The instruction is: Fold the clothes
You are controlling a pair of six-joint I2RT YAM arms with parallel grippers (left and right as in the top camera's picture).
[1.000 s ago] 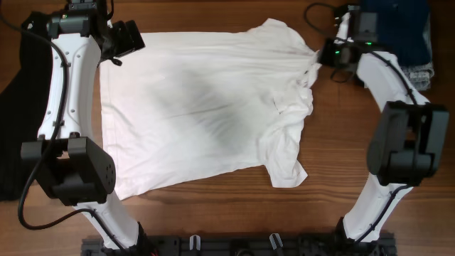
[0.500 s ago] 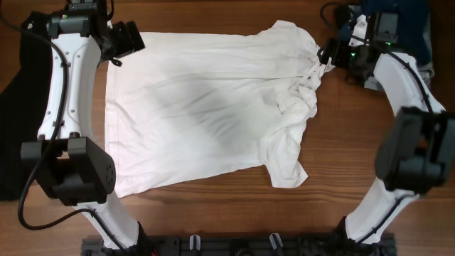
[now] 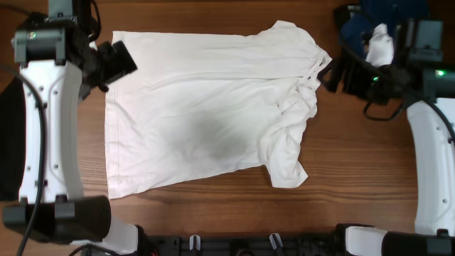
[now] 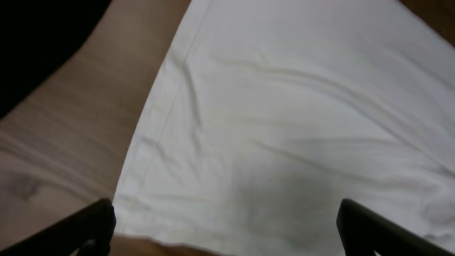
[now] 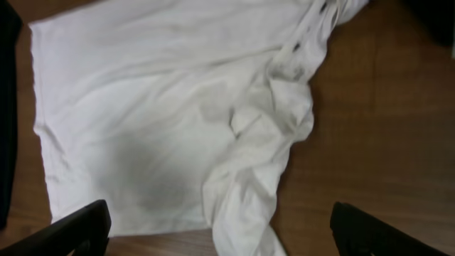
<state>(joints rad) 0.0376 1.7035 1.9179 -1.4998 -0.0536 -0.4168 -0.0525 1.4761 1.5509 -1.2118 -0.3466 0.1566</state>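
Note:
The clothes, a white T-shirt point(image 3: 199, 114), lie spread on the wooden table, hem to the left and collar to the right. Its near sleeve point(image 3: 288, 160) is bunched and folded over. My left gripper point(image 3: 117, 60) hovers open above the shirt's far left corner; in the left wrist view the shirt's hem point(image 4: 298, 128) lies below the open gripper point(image 4: 227, 235). My right gripper point(image 3: 333, 75) hangs open just right of the collar, holding nothing. From the right wrist most of the shirt point(image 5: 156, 107) shows below the wide-open gripper point(image 5: 224, 231).
A long black garment point(image 3: 11, 142) lies along the table's left edge, also seen in the left wrist view's top-left corner point(image 4: 43, 43). Folded navy and denim pieces point(image 3: 391, 11) sit at the far right corner. Bare wood point(image 3: 355, 163) surrounds the shirt.
The right gripper dragged the collar area rightward, then opened, let go and drew back. Both arms have lifted away from the shirt, which now lies a little farther right.

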